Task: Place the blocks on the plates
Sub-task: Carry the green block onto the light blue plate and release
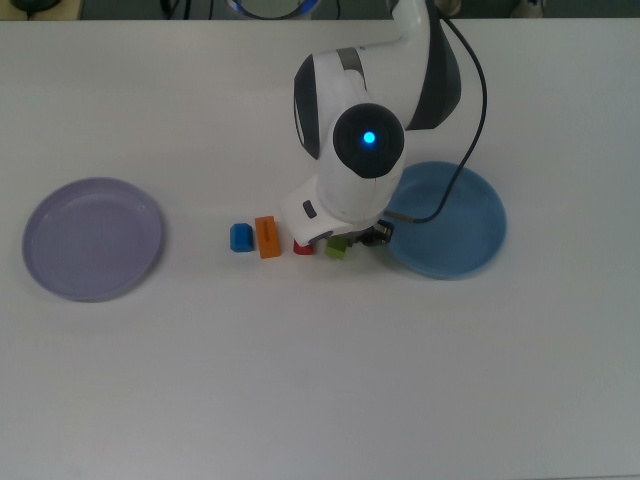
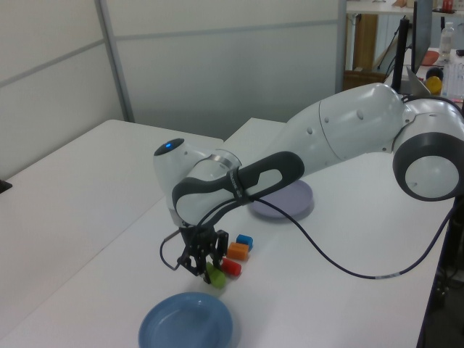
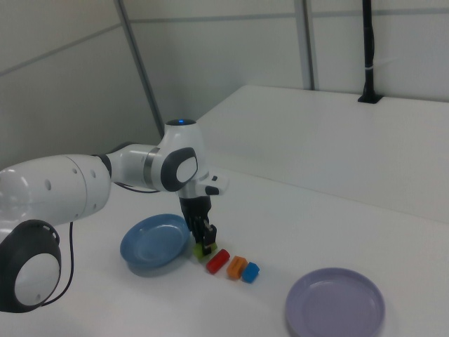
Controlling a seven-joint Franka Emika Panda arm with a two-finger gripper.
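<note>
My gripper (image 2: 207, 267) is down at the table, shut on the green block (image 2: 215, 275), which shows at its tip (image 3: 203, 248). In the top view the arm hides the gripper, and only an edge of the green block (image 1: 336, 247) peeks out. The red block (image 1: 304, 246), orange block (image 1: 266, 237) and blue block (image 1: 241, 237) lie in a row on the table to the top view's left of it. The light blue plate (image 1: 470, 215) lies just to the top view's right of the gripper. The lavender plate (image 1: 93, 238) lies far at the top view's left. Both plates hold nothing.
The white arm (image 1: 360, 120) reaches in from the top view's upper edge, and its black cable (image 1: 478, 110) loops over the blue plate. A wall with a metal post (image 2: 116, 58) stands behind the table in the left view.
</note>
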